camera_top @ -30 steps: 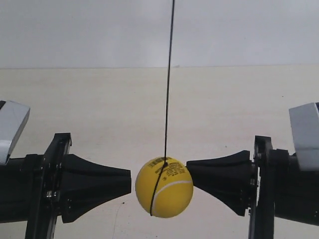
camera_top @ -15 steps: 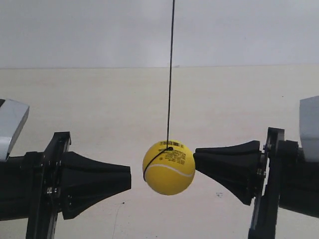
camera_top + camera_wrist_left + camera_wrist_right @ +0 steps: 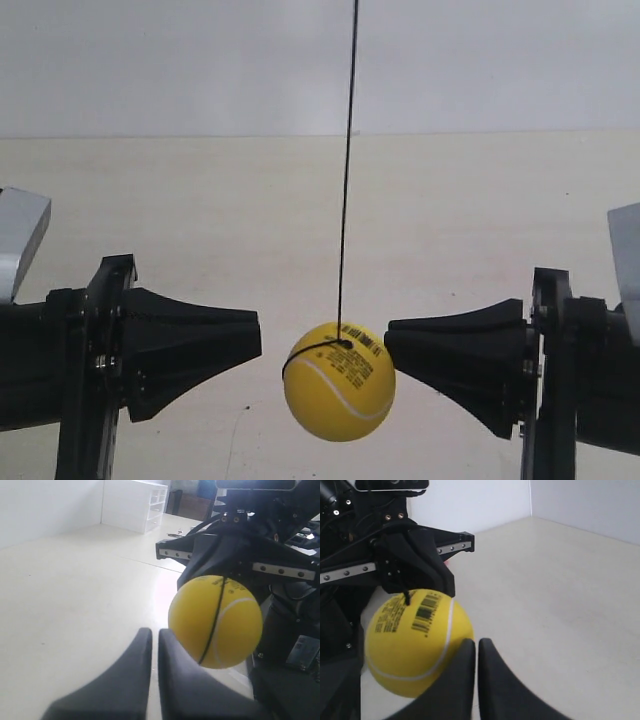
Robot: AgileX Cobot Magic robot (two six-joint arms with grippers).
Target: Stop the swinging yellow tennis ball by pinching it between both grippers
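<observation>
Midair, yellow tennis ball (image 3: 339,381) between left end effector (image 3: 155,634) and right end effector (image 3: 476,643), both narrow, contact unclear.

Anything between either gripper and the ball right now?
Nothing visible. The yellow tennis ball hangs on its string between the left gripper and right gripper, both shut; only air, no object, lies at the left tip, and the ball is close against the right tip.

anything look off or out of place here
Nothing damaged or spilled. The yellow tennis ball hangs off-centre on its slightly slanted string: close against the gripper at the exterior view's right, with a visible gap to the gripper at the exterior view's left, so it is not pinched.
</observation>
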